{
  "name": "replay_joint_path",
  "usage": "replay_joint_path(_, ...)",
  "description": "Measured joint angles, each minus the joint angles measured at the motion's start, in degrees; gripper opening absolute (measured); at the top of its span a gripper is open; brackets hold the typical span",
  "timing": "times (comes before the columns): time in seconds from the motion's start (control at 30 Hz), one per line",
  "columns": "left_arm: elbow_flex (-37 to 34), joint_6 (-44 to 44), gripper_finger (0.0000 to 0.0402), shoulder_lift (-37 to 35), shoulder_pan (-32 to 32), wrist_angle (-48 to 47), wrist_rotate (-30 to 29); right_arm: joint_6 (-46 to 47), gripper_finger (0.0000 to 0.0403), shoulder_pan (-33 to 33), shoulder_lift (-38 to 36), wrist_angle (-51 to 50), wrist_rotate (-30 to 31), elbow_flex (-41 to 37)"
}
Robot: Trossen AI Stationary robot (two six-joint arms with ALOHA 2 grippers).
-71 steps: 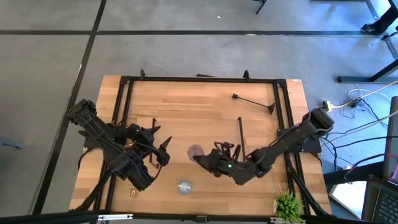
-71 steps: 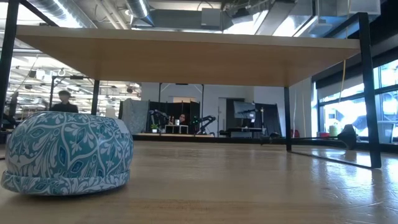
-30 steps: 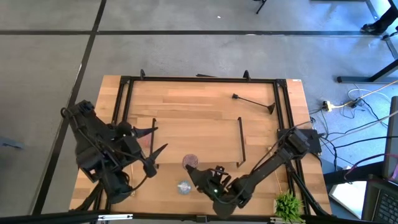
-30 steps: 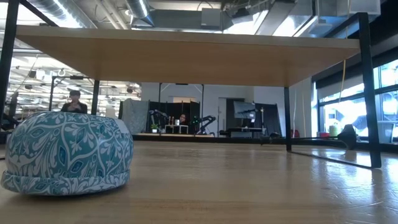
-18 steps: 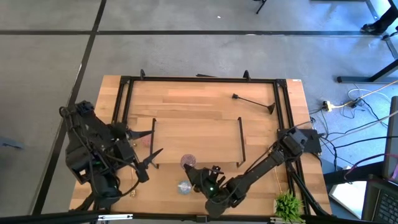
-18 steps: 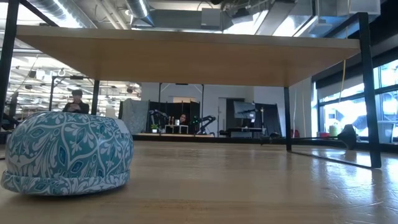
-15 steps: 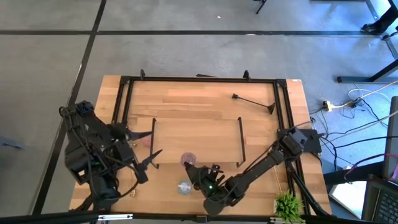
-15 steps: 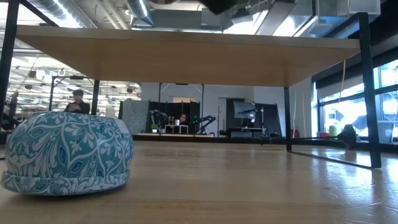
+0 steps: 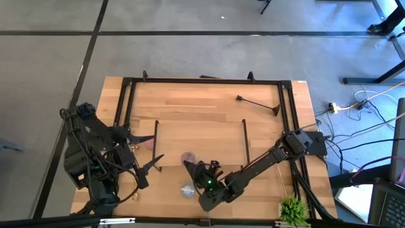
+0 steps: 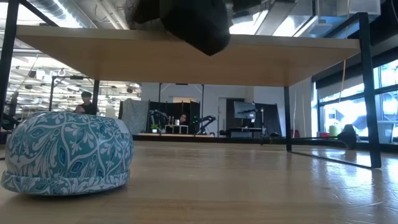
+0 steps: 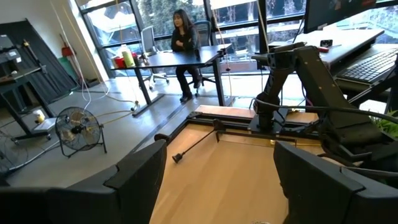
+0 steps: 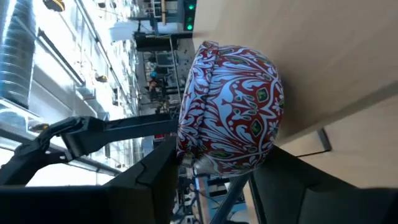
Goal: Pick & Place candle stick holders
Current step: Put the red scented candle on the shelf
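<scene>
My right gripper (image 9: 193, 166) hangs over the table's near middle, shut on a squat mauve round holder (image 9: 188, 157). In the right wrist view that holder (image 12: 231, 106) shows a red and white pattern. A pale blue round holder (image 9: 187, 189) sits on the table just nearer; the low view shows it (image 10: 65, 152) resting flat on its base. A pink round (image 9: 150, 144) lies by the board's left rail, under my open left gripper (image 9: 158, 145), which is raised at the left. A black stem holder (image 9: 258, 104) lies on its side at the far right. My right gripper pinches the mauve round between its two fingers (image 12: 155, 180), which sit on opposite sides of the end nearest the wrist (image 12: 189, 152). The fingers come nearly level from the table's right. The round is lifted clear of the table.
A wide wooden board (image 9: 199, 136) on black end rails stands raised over the table's middle. A black frame (image 9: 202, 80) runs round the table. A green plant (image 9: 293, 209) stands at the near right corner, and a small gold piece (image 9: 135, 196) lies near the front left.
My right gripper has come down with the mauve round and gone a little toward the table's left edge; its dark body now enters the low view from above. My left gripper has drawn back slightly toward the left edge and stays open.
</scene>
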Motion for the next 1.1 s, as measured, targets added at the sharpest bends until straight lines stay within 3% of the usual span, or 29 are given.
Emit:
replay_joint_path(0.47, 0.00, 1.01, 0.0294, 0.00, 0.02, -0.52, -0.31, 2.00, 0.0216, -0.67, 0.00, -0.95, -8.64, -0.04)
replay_joint_path(0.87, 0.00, 1.01, 0.0294, 0.00, 0.02, -1.29, -0.18, 2.04, 0.0220, -0.74, 0.00, -1.56, -7.30, -0.04)
replay_joint_path(1.1, 0.00, 0.87, 0.0294, 0.00, 0.00, -1.31, 0.00, 6.81, 0.0220, -0.78, -0.03, -1.23, -4.64, -0.04)
